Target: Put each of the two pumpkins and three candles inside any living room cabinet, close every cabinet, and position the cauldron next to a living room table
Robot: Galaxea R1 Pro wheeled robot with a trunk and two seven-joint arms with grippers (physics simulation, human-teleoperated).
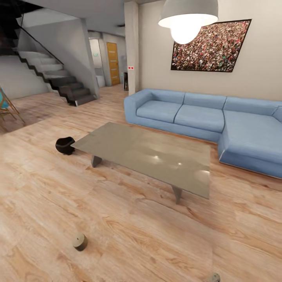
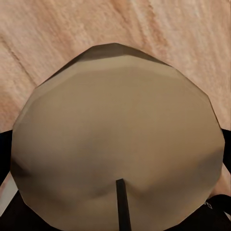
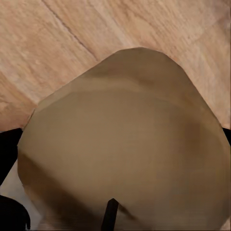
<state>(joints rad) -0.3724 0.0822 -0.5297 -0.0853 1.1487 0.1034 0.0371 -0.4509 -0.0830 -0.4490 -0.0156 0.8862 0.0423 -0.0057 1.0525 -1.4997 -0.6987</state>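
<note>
While each end effector is gripping a candle, left [image 2: 115, 144] and right [image 3: 125, 149], a third candle [image 1: 80, 241] is lying on the floor and the cauldron [image 1: 64, 145] is sitting by the surface's [image 1: 149, 156] corner, risking a dropped candle in transit.

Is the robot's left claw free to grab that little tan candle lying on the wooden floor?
Probably not: the left wrist view shows a tan faceted candle already right up against it, seemingly held. The small tan candle on the floor lies apart.
</note>
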